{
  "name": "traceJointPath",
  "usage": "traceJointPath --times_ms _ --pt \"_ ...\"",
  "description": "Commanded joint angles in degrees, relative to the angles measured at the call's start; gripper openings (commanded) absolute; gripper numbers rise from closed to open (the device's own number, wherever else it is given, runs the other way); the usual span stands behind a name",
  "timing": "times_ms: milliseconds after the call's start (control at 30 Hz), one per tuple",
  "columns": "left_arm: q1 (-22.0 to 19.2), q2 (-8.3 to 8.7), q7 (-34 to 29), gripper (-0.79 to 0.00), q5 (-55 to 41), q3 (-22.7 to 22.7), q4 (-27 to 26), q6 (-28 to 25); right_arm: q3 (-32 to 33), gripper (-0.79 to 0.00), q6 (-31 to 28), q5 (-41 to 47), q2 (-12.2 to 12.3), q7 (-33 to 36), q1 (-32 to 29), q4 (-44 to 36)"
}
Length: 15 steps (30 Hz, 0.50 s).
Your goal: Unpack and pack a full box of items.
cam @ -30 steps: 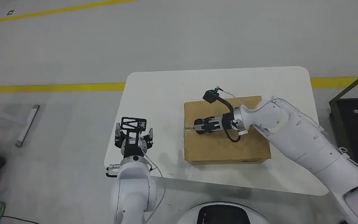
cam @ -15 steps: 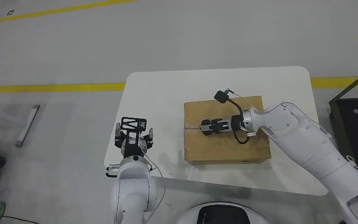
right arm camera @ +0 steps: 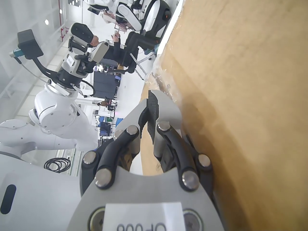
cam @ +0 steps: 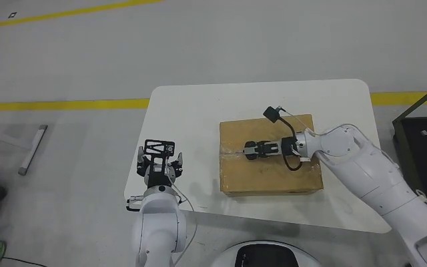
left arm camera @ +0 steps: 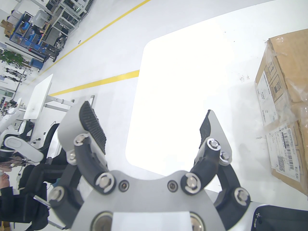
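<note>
right gripper [right arm camera: 151,104], fingers together, being held on box [cam: 267,177] seam [cam: 230,154] | left gripper [left arm camera: 149,118], fingers apart, being kept at table [cam: 193,107] near-left corner | risk: unbraced box being dragged

box [cam: 267,177] on table [cam: 193,113], right half | right tool [cam: 248,151] at box top | left tool [cam: 160,160] over table's left edge

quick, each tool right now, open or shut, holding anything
Left tool: open, empty.
Right tool: shut, empty, over the box.
</note>
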Motion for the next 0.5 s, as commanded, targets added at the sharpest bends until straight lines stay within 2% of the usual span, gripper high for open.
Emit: traceJointPath --times_ms 0,267,467 --pt "0.0 0.00 0.0 0.000 0.0 0.0 0.0 0.0 0.1 -0.785 0.1 -0.2 0.0 0.0 -0.2 0.1" --pt "0.0 0.00 0.0 0.000 0.0 0.0 0.0 0.0 2.6 -0.785 -0.2 1.0 0.4 0.0 -0.5 -1.7" --pt "0.0 0.00 0.0 0.000 0.0 0.0 0.0 0.0 5.0 -0.785 1.9 -2.0 1.4 0.5 -2.5 -3.5"
